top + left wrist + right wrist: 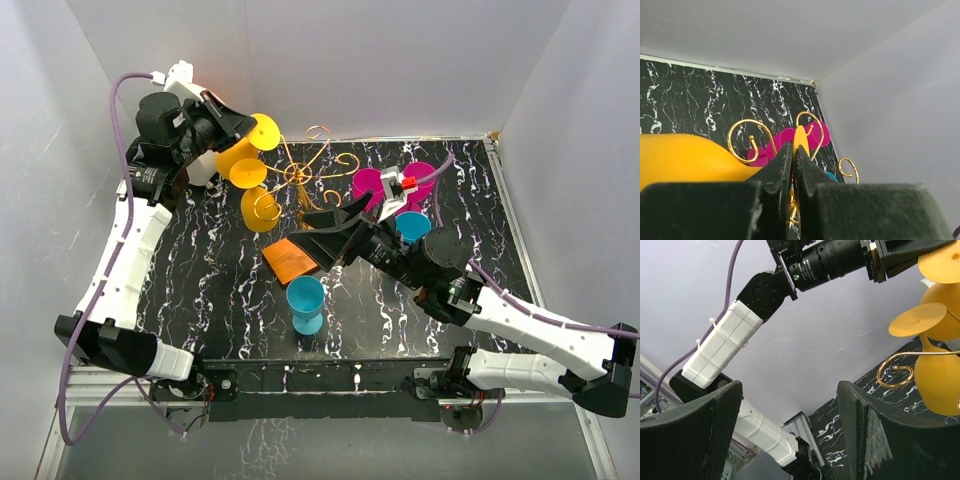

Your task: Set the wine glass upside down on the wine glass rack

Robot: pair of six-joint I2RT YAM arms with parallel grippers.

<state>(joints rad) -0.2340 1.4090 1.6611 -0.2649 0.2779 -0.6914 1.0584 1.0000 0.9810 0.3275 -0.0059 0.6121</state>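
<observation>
My left gripper (248, 128) is shut on the round foot of a yellow wine glass (236, 154), held upside down at the far left, right beside the gold wire rack (300, 172). In the left wrist view the fingers (780, 170) pinch the yellow foot disc (800, 139), with the bowl at the left and gold scroll arms (751, 134) just beyond. A second yellow glass (259, 208) hangs upside down on the rack. My right gripper (316, 243) is open and empty over the rack's orange wooden base (288, 262); it also shows in the right wrist view (785, 440).
A blue glass (305, 303) stands on the marble table in front of the base. Two magenta glasses (368, 185) and another blue glass (412, 226) sit at the back right, behind the right arm. White walls close in on the left, back and right.
</observation>
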